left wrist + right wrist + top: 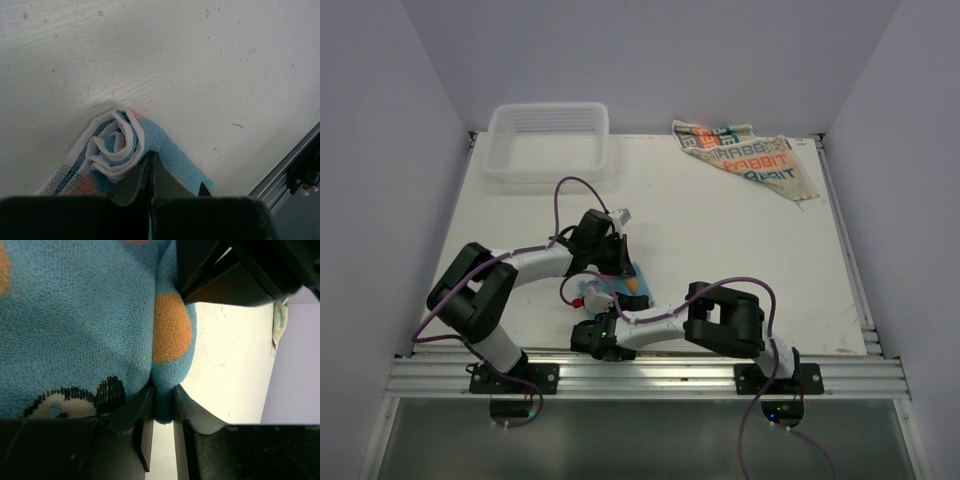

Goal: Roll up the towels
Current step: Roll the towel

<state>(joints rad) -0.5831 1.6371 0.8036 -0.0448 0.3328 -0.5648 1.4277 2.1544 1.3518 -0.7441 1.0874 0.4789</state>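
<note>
The blue towel (117, 145), with orange dots and a white backing, lies rolled into a spiral near the table's front edge (608, 290). My left gripper (150, 156) is shut, its tips resting on top of the roll (617, 262). My right gripper (163, 400) comes in from the near side (604, 314) with a narrow fold of the blue towel (75, 315) pinched between its fingers. The cream towel with orange and teal lettering (745, 158) lies crumpled and unrolled at the back right of the table.
A white slatted basket (545, 176) stands at the back left. The aluminium rail (285, 175) runs along the table's near edge, close to the roll. The left arm's dark body (235, 270) hangs just above the right gripper.
</note>
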